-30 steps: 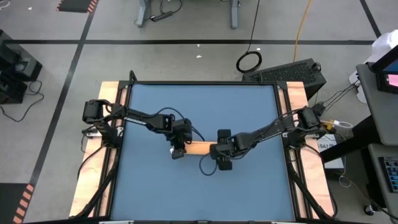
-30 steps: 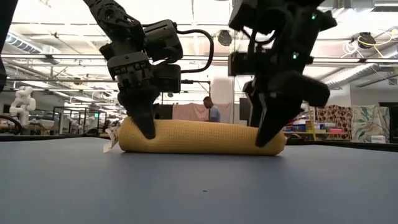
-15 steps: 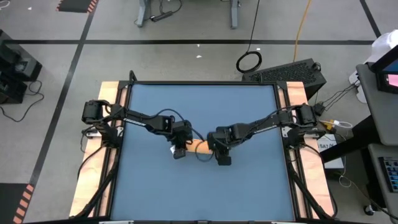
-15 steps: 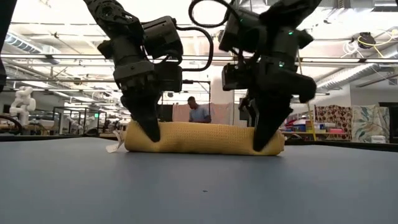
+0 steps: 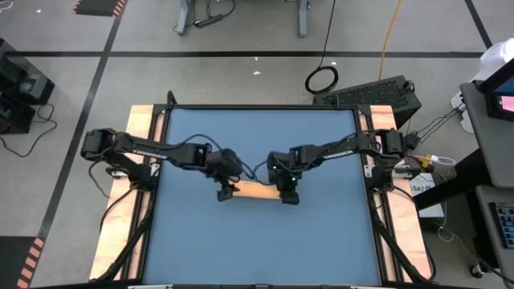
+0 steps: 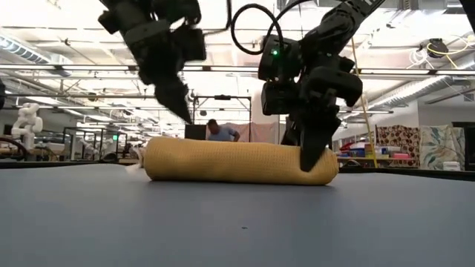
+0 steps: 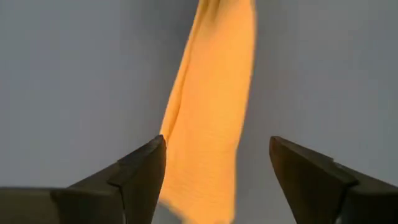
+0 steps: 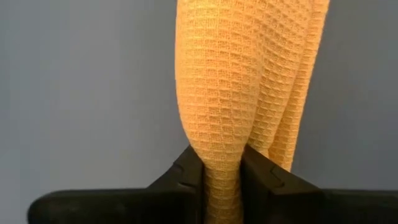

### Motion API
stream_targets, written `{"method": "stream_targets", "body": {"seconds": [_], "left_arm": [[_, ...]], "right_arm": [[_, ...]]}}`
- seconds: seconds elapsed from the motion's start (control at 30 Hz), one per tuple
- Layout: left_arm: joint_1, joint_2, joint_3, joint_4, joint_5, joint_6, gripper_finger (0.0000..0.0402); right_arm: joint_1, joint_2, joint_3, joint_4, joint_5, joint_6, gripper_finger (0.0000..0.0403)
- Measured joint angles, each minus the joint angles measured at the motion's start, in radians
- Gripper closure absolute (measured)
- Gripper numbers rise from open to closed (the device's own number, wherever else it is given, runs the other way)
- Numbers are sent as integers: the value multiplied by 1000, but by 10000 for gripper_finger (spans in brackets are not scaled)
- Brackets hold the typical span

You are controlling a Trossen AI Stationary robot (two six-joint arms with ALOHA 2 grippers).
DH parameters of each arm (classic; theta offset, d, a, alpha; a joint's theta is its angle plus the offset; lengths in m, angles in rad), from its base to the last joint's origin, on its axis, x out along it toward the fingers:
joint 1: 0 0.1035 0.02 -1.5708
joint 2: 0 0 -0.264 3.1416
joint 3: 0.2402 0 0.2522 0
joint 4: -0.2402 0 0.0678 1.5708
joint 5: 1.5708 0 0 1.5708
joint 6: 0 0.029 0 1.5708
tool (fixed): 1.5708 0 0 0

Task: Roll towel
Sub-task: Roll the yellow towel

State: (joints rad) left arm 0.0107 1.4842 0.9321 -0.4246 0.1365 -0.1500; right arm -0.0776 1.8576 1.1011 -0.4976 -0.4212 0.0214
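The orange-yellow towel [image 6: 237, 161] lies rolled into a long cylinder on the blue table [image 5: 257, 241], its length running left to right. My left gripper [image 6: 182, 111] hangs open above the roll's left end, and in the left wrist view the towel [image 7: 211, 112] shows below and between its spread fingers, untouched. My right gripper [image 6: 308, 157] stands on the roll's right end, shut on the cloth [image 8: 249, 74]. In the high view both grippers, left [image 5: 225, 188] and right [image 5: 287, 194], sit at the two ends of the towel [image 5: 255, 189]. My right gripper pinches a bulge of the towel's outer cloth [image 8: 222, 163] between its two fingers, near the roll's right end. The fingers [image 6: 306, 148] come from above, pointing down. The cloth narrows where the pads meet it. The roll lies flat on the table.
Bare blue table surface [image 6: 237, 230] lies all around the roll. Wooden side rails [image 5: 140, 160] run along the table's left and right edges. Far behind the table a person [image 6: 220, 132] stands in the room.
My left gripper has let go of the roll's left end and risen clear above it. My right gripper has closed on the cloth, staying at the roll's right end. The towel has stayed rolled and close to where it lay.
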Motion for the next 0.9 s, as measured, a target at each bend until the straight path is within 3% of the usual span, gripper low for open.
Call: {"method": "stream_targets", "body": {"seconds": [0.13,0.27,0.4,0.53,0.67,0.9], "left_arm": [[-89,4,0,45,-115,30,124],[-169,56,-2,52,-244,79,168],[-207,92,-1,57,-364,76,218],[-229,106,-1,48,-519,29,234],[-259,103,-1,49,-506,4,211],[-284,126,0,51,-464,-29,119]], "right_arm": [[-13,0,0,-4,-10,1,350],[-28,2,0,-7,-41,-20,350],[-35,14,0,-10,-60,-41,350],[-34,24,1,-8,-62,-42,350],[-34,27,1,-7,-62,-41,350],[-34,27,1,-7,-60,-42,350]]}}
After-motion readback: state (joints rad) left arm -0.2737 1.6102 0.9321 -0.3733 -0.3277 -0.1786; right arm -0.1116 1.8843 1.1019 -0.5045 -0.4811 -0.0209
